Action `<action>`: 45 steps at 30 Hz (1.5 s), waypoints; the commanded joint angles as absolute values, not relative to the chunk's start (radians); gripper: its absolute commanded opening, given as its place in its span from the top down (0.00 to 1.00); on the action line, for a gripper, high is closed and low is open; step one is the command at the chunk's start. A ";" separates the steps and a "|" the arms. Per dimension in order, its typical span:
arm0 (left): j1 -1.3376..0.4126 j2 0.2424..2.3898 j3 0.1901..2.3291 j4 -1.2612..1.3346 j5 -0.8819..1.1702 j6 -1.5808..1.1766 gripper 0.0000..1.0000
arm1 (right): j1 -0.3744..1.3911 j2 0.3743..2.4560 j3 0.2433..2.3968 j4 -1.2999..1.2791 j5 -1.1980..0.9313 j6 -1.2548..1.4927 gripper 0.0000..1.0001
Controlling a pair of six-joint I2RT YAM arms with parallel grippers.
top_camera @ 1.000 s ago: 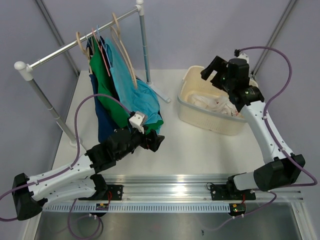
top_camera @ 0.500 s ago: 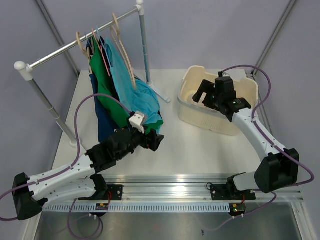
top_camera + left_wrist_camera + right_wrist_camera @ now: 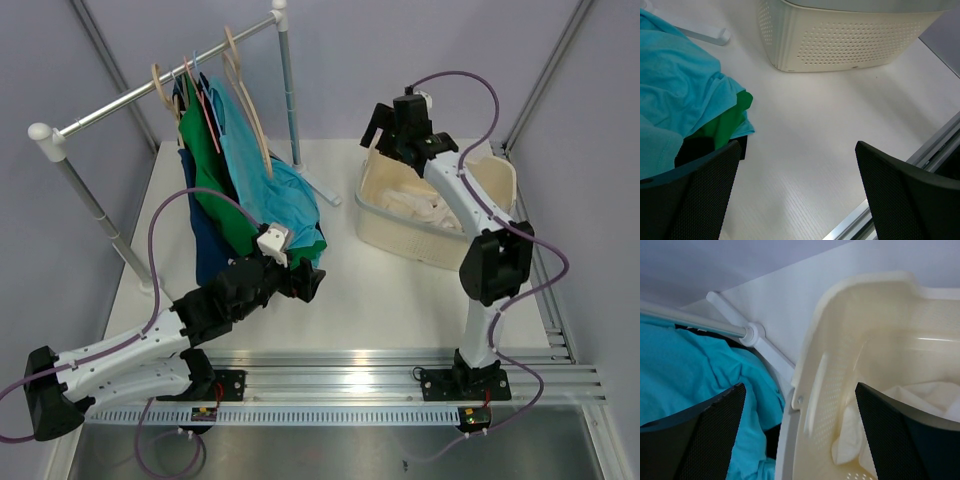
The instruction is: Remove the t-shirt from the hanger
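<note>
White t-shirt (image 3: 424, 207) lies in basket (image 3: 400, 236), off wood hanger (image 3: 254, 112), which hangs on rail (image 3: 120, 103). Task looks done. R gripper (image 3: 386, 126) spread wide, empty, over basket rim. L gripper (image 3: 310, 284) also spread, empty, by teal shirt (image 3: 285, 195).

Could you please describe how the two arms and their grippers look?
The left arm and right arm have white links with black joints; a purple cable loops along each. The left gripper and right gripper are black, with broad fingers faced in fine mesh.
</note>
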State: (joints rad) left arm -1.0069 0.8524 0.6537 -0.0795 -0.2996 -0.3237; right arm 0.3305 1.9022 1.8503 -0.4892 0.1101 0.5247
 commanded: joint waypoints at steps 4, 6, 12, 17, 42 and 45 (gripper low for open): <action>-1.009 0.841 0.672 -0.060 -0.322 -0.327 0.01 | 0.413 2.097 2.123 -0.650 0.271 0.466 0.14; -1.009 0.844 0.673 -0.060 -0.319 -0.327 0.01 | 0.440 2.140 2.190 -0.710 0.354 0.466 0.17; -1.009 0.841 0.675 -0.067 -0.316 -0.328 0.01 | 0.454 2.204 2.273 -0.781 0.387 0.445 0.42; -1.008 0.841 0.676 -0.067 -0.314 -0.330 0.01 | 0.453 2.201 2.253 -0.721 0.333 0.348 0.58; -1.009 0.854 0.684 -0.072 -0.316 -0.328 0.01 | 0.457 2.157 2.163 -0.496 0.141 0.126 1.00; -1.009 0.857 0.684 -0.074 -0.319 -0.328 0.01 | 0.465 2.171 2.184 -0.471 0.141 0.120 1.00</action>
